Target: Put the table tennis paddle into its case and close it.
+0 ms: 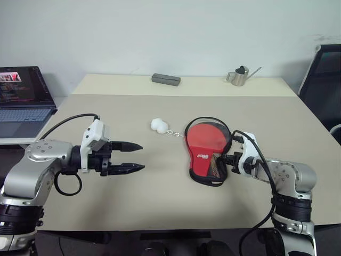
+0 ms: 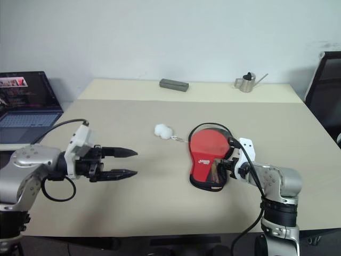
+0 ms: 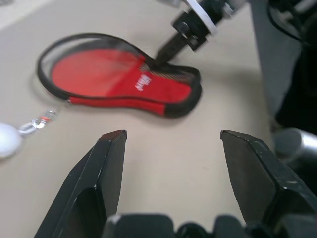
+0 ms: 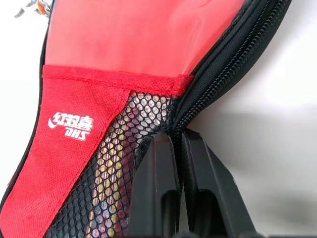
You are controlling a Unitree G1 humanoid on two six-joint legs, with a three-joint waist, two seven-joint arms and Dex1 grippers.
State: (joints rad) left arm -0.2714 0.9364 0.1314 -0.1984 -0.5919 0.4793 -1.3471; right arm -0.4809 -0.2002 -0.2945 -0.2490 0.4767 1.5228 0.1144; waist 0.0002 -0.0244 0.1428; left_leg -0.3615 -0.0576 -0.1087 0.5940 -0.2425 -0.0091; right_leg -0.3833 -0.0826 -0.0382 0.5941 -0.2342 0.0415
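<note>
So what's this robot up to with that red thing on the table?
It is packing a table tennis paddle into its case. The paddle already lies inside; its handle shows through the mesh pocket. The right gripper is shut on the case's edge near the handle end, by the zipper. The left gripper hovers open above the table, apart from the case. The round end of the case looks not yet zipped, and the white charm on the zipper lies on the table beside it.

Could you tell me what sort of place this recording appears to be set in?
Probably an office or lab room: a large beige table against a plain white wall, an open dark laptop on a side desk, and a black office chair at the right. A small metal watering can stands at the far edge.
</note>
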